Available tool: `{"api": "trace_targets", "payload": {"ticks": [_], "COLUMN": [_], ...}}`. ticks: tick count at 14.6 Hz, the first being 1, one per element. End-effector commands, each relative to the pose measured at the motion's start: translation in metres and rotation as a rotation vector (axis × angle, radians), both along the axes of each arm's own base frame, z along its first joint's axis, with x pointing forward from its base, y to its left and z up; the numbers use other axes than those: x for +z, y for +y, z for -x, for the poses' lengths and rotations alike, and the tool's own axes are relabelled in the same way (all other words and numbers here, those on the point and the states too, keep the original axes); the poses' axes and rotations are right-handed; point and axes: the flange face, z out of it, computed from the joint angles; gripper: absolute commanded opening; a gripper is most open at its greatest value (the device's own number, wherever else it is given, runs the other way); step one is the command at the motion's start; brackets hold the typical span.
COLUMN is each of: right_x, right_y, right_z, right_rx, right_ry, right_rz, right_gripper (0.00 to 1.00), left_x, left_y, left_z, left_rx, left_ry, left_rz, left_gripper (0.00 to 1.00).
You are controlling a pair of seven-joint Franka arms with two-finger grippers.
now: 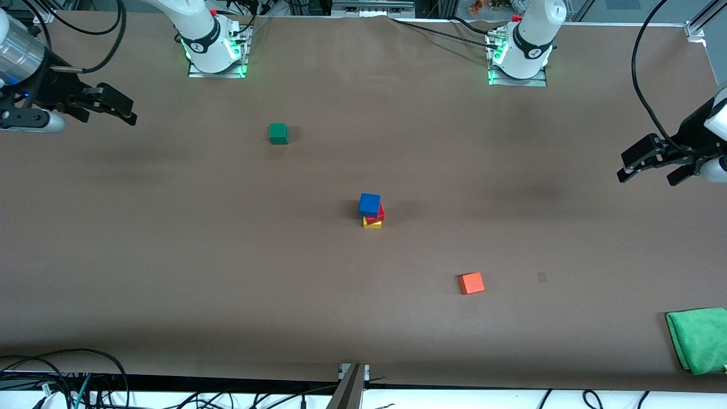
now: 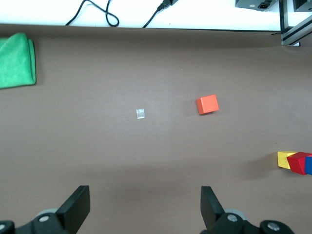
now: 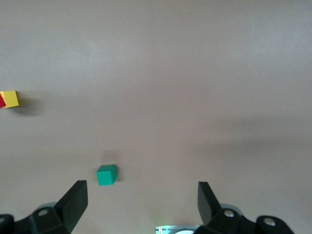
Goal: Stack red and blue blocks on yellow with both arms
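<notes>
Front view, going from the right arm's end of the counter (image 1: 170, 238) to the left arm's end: the right gripper (image 1: 116, 108) hangs in the air over the bare counter at that edge, its jaws apart and holding nothing; this arm is moving. Next comes a dark green cube (image 1: 278, 133), alone on the surface, closer to the robots' bases than the stack.

Near the middle of the counter stands the stack: the yellow cube (image 1: 372, 224) at the bottom, the red block (image 1: 377, 215) on it, and the blue block (image 1: 369, 204) on top. The upper two sit slightly skewed against the yellow one, so its edge shows beneath them.

An orange-red cube (image 1: 471, 283) lies nearer to the front camera than the stack, toward the left arm's end. A small pale mark (image 1: 542, 277) sits on the surface just past it. A folded green cloth (image 1: 698, 338) lies at the counter's corner, near the front camera. The left gripper (image 1: 653, 167) hangs over the counter's edge there, jaws apart and empty, also moving.
</notes>
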Motion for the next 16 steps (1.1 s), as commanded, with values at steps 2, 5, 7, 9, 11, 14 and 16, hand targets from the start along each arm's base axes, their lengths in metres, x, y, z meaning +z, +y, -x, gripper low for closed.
{"api": "trace_targets", "payload": {"ticks": [2,5,7,9,11,14,16], "right_x": [0.0,0.003,0.005,0.007,0.009,0.011,0.015], "right_y": [-0.009,-0.013,-0.013,-0.014,-0.011,-0.011,-0.015], "right_z": [0.016,0.017,0.017,0.016,0.012,0.003,-0.003], "right_rx": [0.031,0.033,0.036,0.036,0.039,0.037,0.033], "right_ry": [0.0,-0.002,-0.008,-0.014,-0.025,-0.036,-0.043], "right_rz": [0.014,0.022,0.022,0.021,0.021,0.02,0.021], "right_gripper": [1.0,1.0,1.0,1.0,1.0,1.0,1.0], "left_x": [0.002,0.003,0.003,0.002,0.001,0.0,0.0], "left_y": [0.006,-0.002,-0.007,-0.007,-0.011,-0.009,-0.009], "left_z": [0.0,0.001,0.002,0.005,0.005,0.004,0.004], "left_rx": [-0.099,-0.068,-0.042,-0.043,-0.048,-0.045,-0.044], "left_ry": [-0.018,-0.008,-0.004,0.016,0.023,0.024,0.023], "left_rz": [-0.026,-0.025,-0.024,-0.024,-0.024,-0.024,-0.022], "left_gripper": [1.0,1.0,1.0,1.0,1.0,1.0,1.0]}}
